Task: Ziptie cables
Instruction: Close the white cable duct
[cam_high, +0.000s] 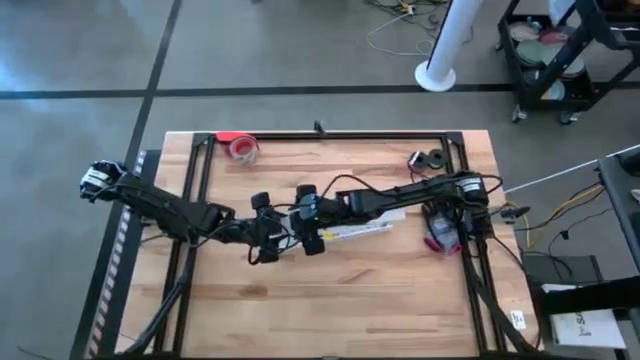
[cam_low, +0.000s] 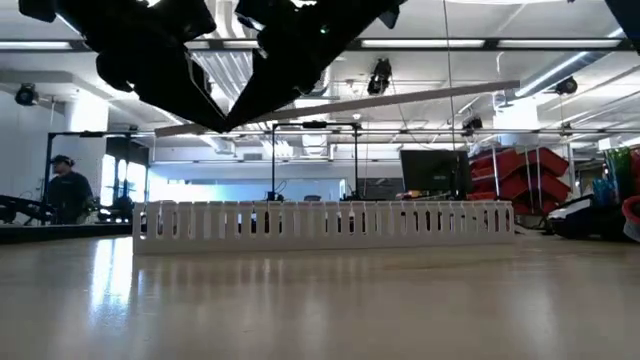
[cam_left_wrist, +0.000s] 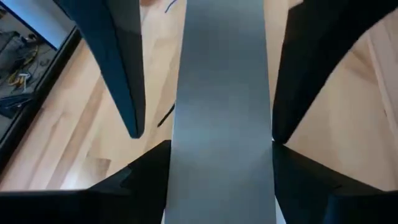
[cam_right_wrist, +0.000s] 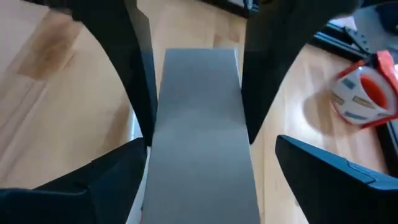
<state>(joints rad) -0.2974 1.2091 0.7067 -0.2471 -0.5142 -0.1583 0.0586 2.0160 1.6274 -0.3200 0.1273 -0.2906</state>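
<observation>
Two dark arms meet over the middle of the wooden counter (cam_high: 350, 300). The left claw (cam_high: 262, 232) and the right claw (cam_high: 308, 225) hang just beside each other, tips nearly facing.

In each wrist view the fingers (cam_left_wrist: 118, 62) (cam_right_wrist: 130, 62) stand apart, and a blurred grey band fills the gap between them. It is the flat cover of the white slotted strip (cam_high: 360, 230), which begins just beside the right claw and runs back under that arm. From counter height the strip (cam_low: 320, 222) lies flat with both claws above it, and both hold the long cover up in the air.

The cables (cam_high: 438, 238) do not show as a clear bundle; a red and grey thing lies well apart from both claws, back beside the base of the right arm. Individual wires and any connector are too small to make out. A red tape roll (cam_high: 240, 148) sits well beyond the left claw, near the far rail.

The cables will probably be very light and limp. They should sag and splay when lifted and slip from a loose pinch. The best hold is across the gathered bundle near its middle, with a firm but gentle squeeze and clear of the connector end.
</observation>
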